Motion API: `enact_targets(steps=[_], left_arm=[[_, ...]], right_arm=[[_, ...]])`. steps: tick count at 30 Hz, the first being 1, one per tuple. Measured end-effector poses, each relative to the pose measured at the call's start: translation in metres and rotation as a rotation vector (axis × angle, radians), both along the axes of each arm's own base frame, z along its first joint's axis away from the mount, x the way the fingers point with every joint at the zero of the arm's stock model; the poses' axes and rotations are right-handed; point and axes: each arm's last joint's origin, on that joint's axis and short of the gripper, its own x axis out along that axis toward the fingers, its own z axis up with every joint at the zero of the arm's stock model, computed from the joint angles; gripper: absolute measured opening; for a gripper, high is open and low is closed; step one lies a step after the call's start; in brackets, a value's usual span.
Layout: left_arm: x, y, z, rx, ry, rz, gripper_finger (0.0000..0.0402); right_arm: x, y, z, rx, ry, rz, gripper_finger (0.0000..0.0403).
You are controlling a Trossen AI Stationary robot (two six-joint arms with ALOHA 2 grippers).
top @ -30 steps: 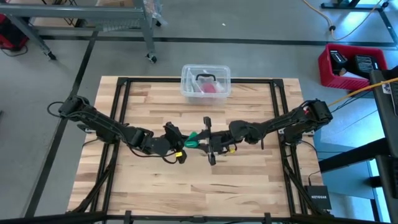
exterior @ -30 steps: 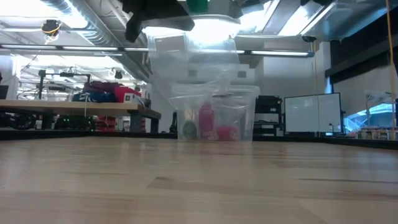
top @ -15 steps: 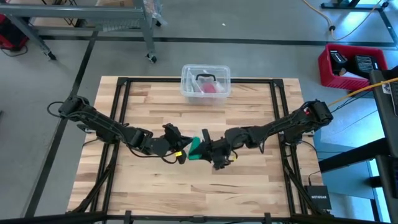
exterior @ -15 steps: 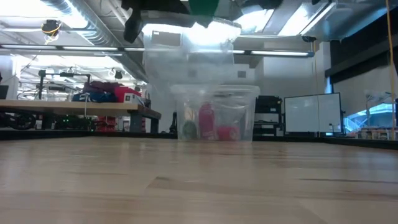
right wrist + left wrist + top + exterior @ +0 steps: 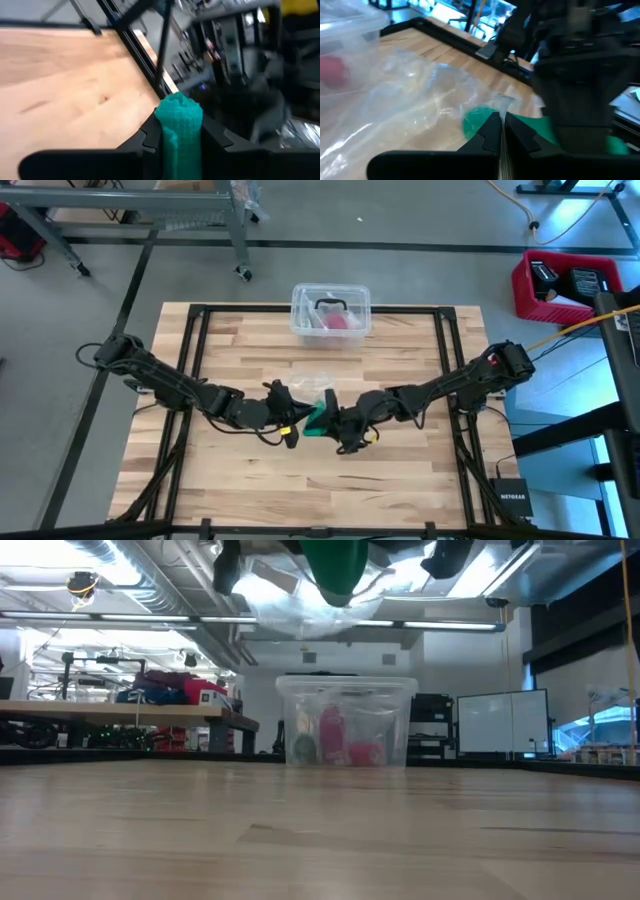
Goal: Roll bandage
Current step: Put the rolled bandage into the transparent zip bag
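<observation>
The bandage is a teal-green wad, held high above the middle of the table between my two grippers; it also shows in the low view and the right wrist view. My right gripper holds it. A clear plastic wrapper spreads from the bandage toward the far side and hangs crumpled in the air. My left gripper is shut on this film, close beside the bandage. My left gripper pinches a bit of the clear wrapper's edge between its shut fingertips, coming nearly level from the table's left. The film is lifted clear of the table and billows loosely away from the fingers. My right gripper pinches the bandage wad by its two sides between its fingers, coming nearly level from the table's right. The wad's end sticks out past the fingertips. It is lifted clear of the table.
A clear plastic tub with a pink-red item inside stands at the middle of the far edge, also in the low view. Bare wooden table top lies below and around the grippers.
My right gripper has rolled about its own axis, sunk a little and moved a little toward the near side. More of the green wad shows between the grippers now. The clear wrapper, which hung low in front of the tub, has been drawn up and spread toward the far side.
</observation>
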Motion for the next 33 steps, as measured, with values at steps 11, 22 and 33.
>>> enact_targets(steps=[11,22,33], left_arm=[[-0.004,-0.005,-0.001,0.021,0.021,0.01,0.0005],[0.0,0.0,0.001,0.006,-0.011,0.01,0.0005],[0.007,0.015,0.0,-0.089,-0.051,0.084,0.0005]], right_arm=[[0.0,-0.008,-0.005,-0.137,0.027,-0.281,0.0075],[-0.004,-0.015,-0.013,0.051,0.12,-0.518,0.0075],[-0.003,-0.028,-0.017,0.372,0.164,-0.657,0.0076]])
